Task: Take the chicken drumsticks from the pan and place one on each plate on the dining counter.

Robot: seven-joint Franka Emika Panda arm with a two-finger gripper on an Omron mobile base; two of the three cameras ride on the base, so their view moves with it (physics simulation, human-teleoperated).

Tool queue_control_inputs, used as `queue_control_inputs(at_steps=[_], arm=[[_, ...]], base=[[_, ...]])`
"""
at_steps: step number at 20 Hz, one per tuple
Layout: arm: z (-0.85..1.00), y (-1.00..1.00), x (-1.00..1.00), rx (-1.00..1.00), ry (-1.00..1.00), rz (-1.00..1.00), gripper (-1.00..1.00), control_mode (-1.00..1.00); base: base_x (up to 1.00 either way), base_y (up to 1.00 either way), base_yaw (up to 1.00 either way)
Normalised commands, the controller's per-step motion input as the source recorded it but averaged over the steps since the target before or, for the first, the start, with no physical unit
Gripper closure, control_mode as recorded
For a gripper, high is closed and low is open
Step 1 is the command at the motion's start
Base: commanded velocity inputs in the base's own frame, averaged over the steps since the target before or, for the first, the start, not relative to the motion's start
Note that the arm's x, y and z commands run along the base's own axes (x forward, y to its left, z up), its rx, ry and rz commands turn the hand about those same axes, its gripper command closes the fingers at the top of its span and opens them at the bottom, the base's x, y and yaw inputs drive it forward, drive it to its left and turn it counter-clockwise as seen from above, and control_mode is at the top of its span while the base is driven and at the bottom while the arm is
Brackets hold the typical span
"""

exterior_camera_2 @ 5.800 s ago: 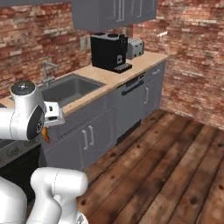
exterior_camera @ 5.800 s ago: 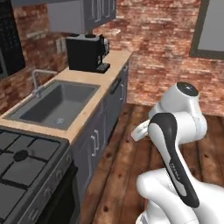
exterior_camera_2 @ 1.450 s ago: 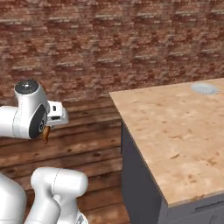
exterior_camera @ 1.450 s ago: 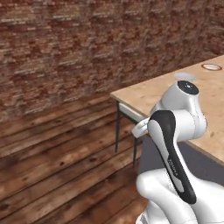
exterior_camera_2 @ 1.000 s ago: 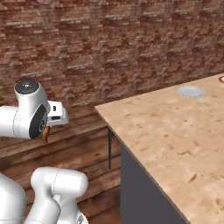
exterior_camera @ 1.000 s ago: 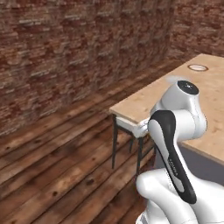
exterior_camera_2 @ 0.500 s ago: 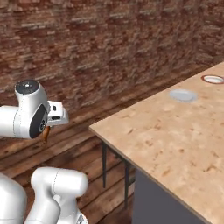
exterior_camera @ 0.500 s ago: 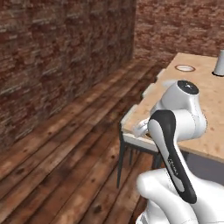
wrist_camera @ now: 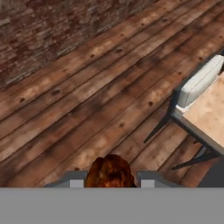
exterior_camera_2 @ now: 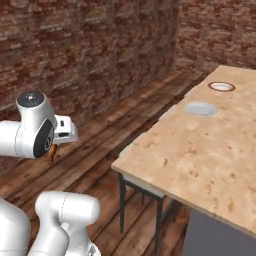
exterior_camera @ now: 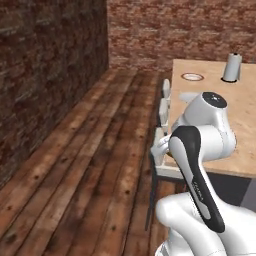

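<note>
gripper (wrist_camera: 111,183) fingers well apart, drumstick (wrist_camera: 109,172) being gripped | seemingly being carried tucked | plates (exterior_camera_2: 201,108) being approached on dining counter (exterior_camera_2: 200,155)

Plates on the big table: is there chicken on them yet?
No. Both plates, red-rimmed and pale, are bare; a drumstick sits in the gripper.

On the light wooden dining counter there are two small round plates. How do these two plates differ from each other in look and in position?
The red-orange-rimmed plate has a bright coloured ring around a white centre; the pale-rimmed plate looks plain greyish-white all over. In the right base view, the red-orange-rimmed plate lies farther along the light wood-grain dining counter, while the pale-rimmed plate lies nearer the robot. Both are small, round, flat and hold no food.
</note>
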Motion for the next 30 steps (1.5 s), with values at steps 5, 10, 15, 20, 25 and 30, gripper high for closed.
queue_control_inputs(at_steps=[5,10,15,20,25,30], arm=[[0.00,0.00,0.00,0.00,0.00,0.00,1.00,1.00],[0.00,0.00,0.00,0.00,0.00,0.00,1.00,1.00],[0.00,0.00,0.00,0.00,0.00,0.00,1.00,1.00],[0.00,0.00,0.00,0.00,0.00,0.00,1.00,1.00],[0.00,0.00,0.00,0.00,0.00,0.00,1.00,1.00],[0.00,0.00,0.00,0.00,0.00,0.00,1.00,1.00]], base=[[0.41,0.74,-0.53],[0.40,0.73,-0.55],[0.41,0.72,-0.56],[0.41,0.72,-0.56],[0.39,0.76,-0.52],[0.39,0.75,-0.53]])
